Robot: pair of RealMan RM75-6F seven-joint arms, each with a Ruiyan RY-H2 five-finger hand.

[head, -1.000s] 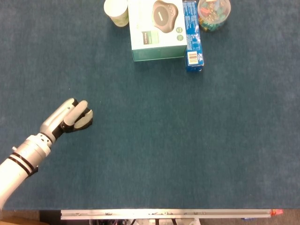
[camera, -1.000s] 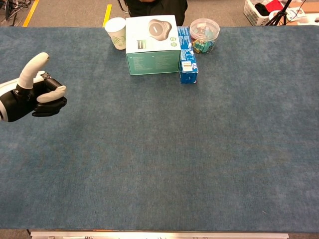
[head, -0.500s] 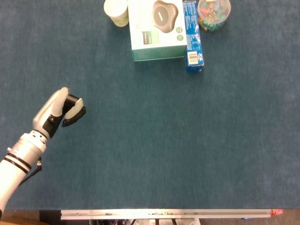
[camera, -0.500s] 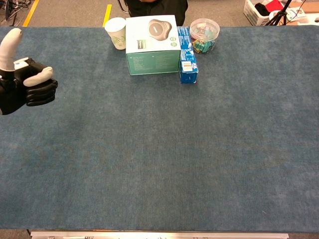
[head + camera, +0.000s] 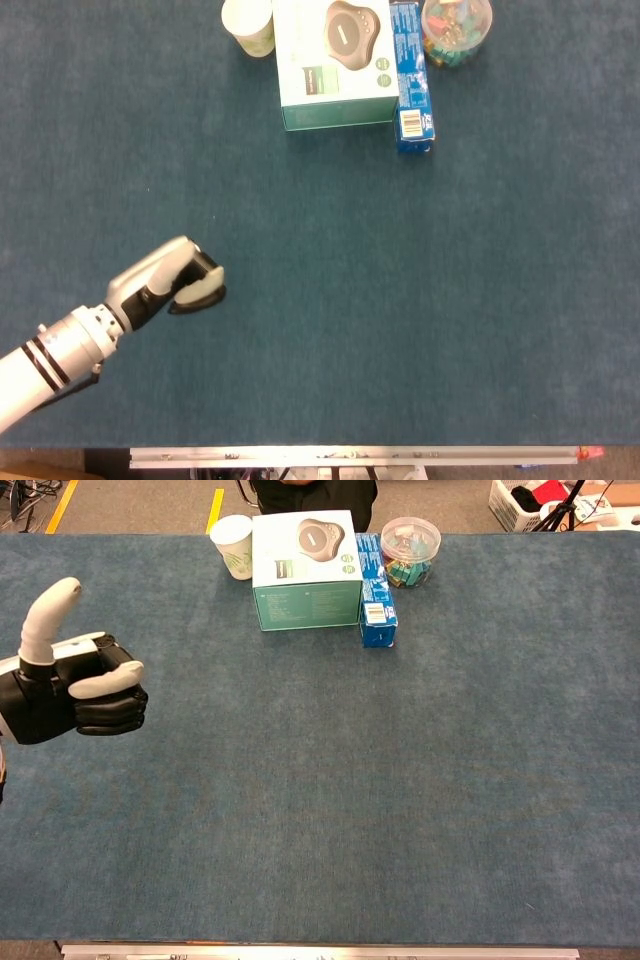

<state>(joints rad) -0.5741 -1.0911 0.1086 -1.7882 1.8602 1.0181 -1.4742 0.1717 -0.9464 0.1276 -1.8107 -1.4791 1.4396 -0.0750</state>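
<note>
The left robot hand (image 5: 75, 688) hovers over the blue-carpeted desk (image 5: 400, 780) near its left side, fingers curled into an empty fist with one pale finger raised; the right robot hand is out of sight. The white paper cup (image 5: 232, 545), the teal-and-white cardboard box (image 5: 306, 570), the narrow blue carton (image 5: 374, 590) and the clear plastic tub of coloured clips (image 5: 409, 550) stand close together at the far edge. Reaching with the fist closed could knock the light cup over.

table (image 5: 400, 780): blue felt top | floor (image 5: 130, 505): grey, yellow stripes
</note>
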